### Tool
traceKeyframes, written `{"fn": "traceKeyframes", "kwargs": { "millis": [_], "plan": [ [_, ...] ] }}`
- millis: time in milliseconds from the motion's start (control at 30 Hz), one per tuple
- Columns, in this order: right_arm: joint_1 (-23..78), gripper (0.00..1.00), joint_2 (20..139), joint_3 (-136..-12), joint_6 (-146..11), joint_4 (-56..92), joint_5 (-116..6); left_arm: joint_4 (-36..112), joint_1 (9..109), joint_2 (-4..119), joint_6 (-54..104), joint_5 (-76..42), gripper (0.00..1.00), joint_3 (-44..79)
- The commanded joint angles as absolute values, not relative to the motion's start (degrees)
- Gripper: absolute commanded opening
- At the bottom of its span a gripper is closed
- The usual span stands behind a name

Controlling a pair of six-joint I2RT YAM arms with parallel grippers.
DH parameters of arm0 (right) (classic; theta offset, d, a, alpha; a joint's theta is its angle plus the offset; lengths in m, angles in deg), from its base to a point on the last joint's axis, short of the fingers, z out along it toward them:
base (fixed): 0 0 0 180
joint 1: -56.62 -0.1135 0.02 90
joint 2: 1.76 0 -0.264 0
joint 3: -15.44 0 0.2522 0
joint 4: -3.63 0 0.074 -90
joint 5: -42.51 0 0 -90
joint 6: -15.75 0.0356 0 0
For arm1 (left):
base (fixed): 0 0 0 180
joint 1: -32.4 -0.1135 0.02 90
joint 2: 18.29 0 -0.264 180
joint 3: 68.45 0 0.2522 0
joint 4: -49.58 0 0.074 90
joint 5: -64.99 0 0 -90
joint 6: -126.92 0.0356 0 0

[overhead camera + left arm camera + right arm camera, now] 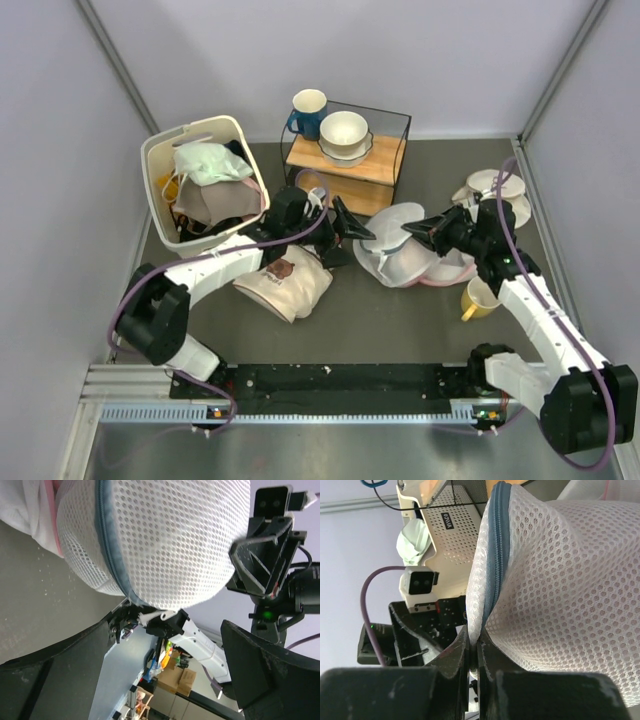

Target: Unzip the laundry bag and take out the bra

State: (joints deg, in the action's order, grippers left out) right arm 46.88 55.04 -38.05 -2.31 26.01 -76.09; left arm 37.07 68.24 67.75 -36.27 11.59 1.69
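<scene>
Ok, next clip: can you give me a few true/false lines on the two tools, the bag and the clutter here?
1. The right tool is pinched on the laundry bag right by its zip. True.
2. The left tool is clamped on the bag too. False: its fingers are spread open and grip nothing.
3. The stretch of zip in the wrist views looks closed. True.
4. The yellow mug sits in the wire rack. False: it stands on the table beside the right arm; the rack holds a white bowl.
5. The basket at far left holds clothes. True.
</scene>
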Motion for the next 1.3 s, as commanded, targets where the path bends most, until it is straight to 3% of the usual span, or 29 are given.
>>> {"fn": "traceKeyframes", "kwargs": {
  "millis": [0,167,367,467,567,600,633,700,733,867,900,1000,1133,1267],
  "plan": [
    [46.51,0.0,52.74,-38.23,0.28,21.08,-77.55,42.32,68.44,69.59,-38.67,11.73,0.99,4.55],
    [46.6,0.0,52.03,-37.96,0.81,20.91,-77.99,45.21,68.35,72.41,-39.28,9.8,0.99,5.16],
    [46.6,0.0,52.65,-36.38,0.98,20.3,-78.69,49.18,68.18,75.84,-40.51,7.51,0.86,5.51],
    [46.51,0.0,53.0,-35.5,0.55,19.77,-79.48,48.22,67.83,76.19,-40.87,6.37,0.66,6.21],
    [46.6,0.0,52.39,-35.68,-2.69,21.16,-79.75,42.87,67.56,75.93,-38.5,4.71,0.29,9.02],
    [46.6,0.08,52.3,-36.46,-4.28,22.48,-79.75,40.85,67.56,75.06,-37.45,4.35,0.19,9.73],
    [46.51,0.27,52.21,-37.51,-6.38,24.75,-79.31,39.7,67.47,74.79,-37.09,3.91,0.02,9.99],
    [46.6,0.74,51.34,-41.29,-13.58,34.73,-73.9,37.5,67.38,73.56,-36.3,3.29,0.0,10.61],
    [46.6,0.75,49.42,-42.52,-19.44,38.36,-70.99,36.27,67.3,73.29,-36.21,3.12,0.0,10.7],
    [45.81,0.7,42.83,-48.05,-28.1,46.82,-60.69,31.52,67.56,70.14,-35.33,0.49,0.0,10.17],
    [43.89,0.61,42.11,-49.12,-29.41,48.14,-58.15,30.55,67.65,69.52,-34.37,-0.91,0.0,10.26],
    [38.71,0.52,43.67,-53.07,-32.94,52.01,-54.54,26.86,68.09,67.93,-32.26,-4.42,0.0,11.14],
    [22.04,0.47,49.91,-57.38,-33.39,55.53,-44.97,23.25,68.53,67.58,-30.5,-6.55,0.0,13.25],
    [15.33,0.47,55.28,-58.18,-29.96,54.14,-41.69,22.81,68.7,67.05,-30.58,-7.78,0.0,12.9]
  ]
}}
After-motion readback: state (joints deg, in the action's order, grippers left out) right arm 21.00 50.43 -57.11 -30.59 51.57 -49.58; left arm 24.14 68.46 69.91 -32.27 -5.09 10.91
